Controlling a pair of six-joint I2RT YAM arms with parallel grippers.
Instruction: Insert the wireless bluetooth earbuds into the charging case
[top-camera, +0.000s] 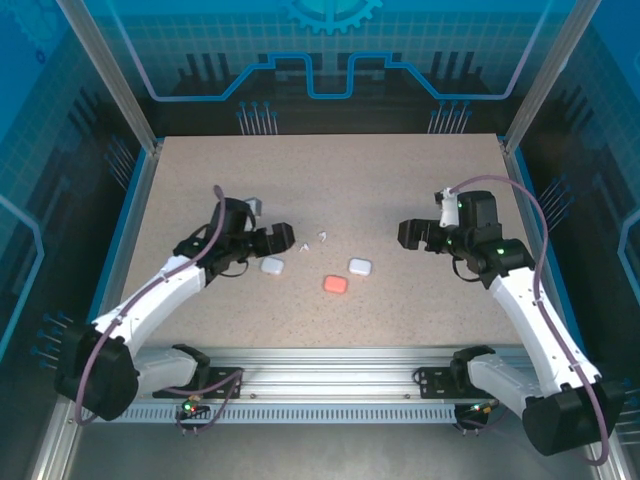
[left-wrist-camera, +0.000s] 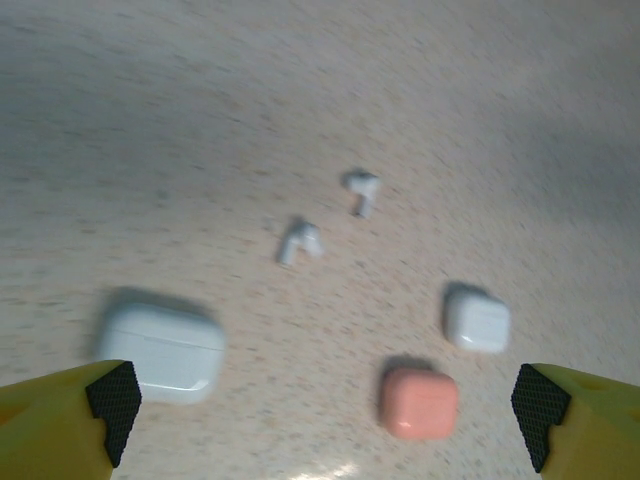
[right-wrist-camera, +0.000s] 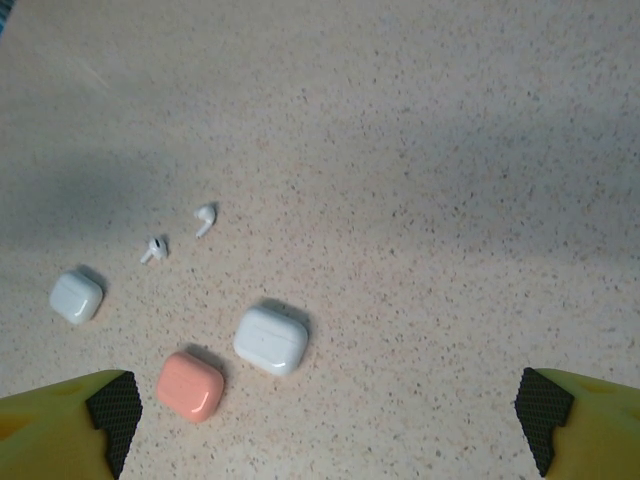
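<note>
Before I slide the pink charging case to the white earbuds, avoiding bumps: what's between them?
Just bare table between pink charging case and white earbuds, as the top external view shows.

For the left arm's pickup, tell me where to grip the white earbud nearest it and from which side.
Take the earbud across its rounded head, coming straight down with the open left tool. It lies flat on the table, too low for a side approach; the stem would likely slip.
</note>
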